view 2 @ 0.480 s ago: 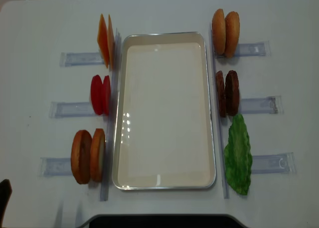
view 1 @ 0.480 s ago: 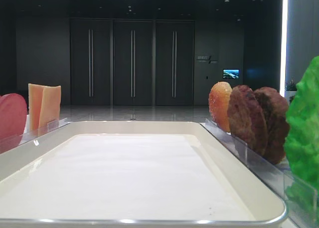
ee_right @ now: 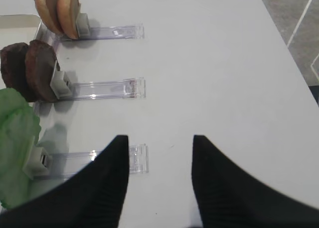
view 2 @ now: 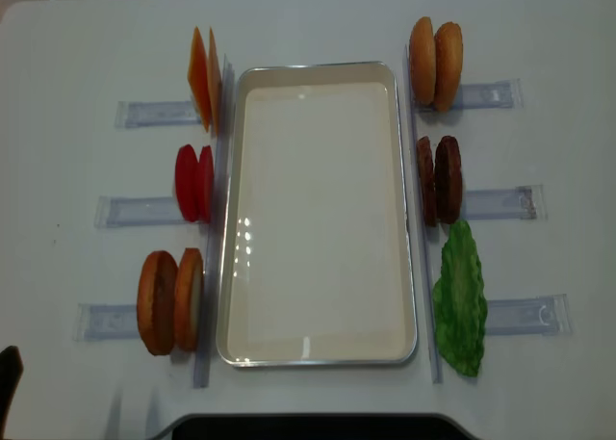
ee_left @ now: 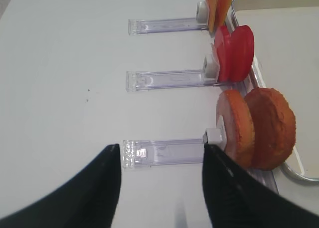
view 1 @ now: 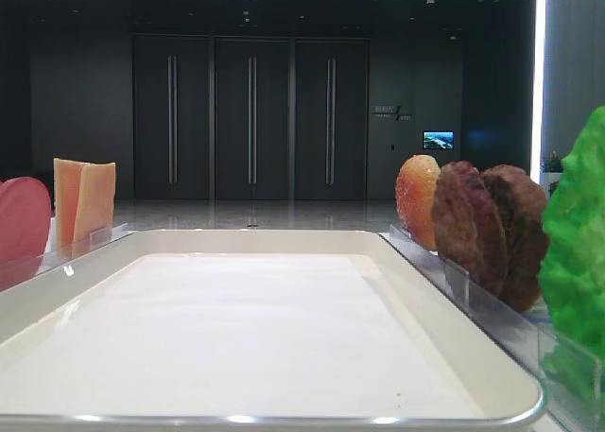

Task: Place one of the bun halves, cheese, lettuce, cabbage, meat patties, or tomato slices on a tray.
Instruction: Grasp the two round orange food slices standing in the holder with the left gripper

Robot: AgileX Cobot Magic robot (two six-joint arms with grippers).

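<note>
Buns [ee_left: 256, 128] stood on edge in a clear holder beside the tray [view 2: 318, 358], near its left front corner. They looked light, stiff and dry, best pinched across the flat faces at the top rim. The left gripper [ee_left: 159, 188] hung open just short of them, holding nothing. The right gripper [ee_right: 158, 180] was open too, beside the lettuce [ee_right: 17, 148].

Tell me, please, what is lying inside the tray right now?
Only the white liner shows inside the tray; no food is on it. Whatever lies beneath the liner is covered.
</note>
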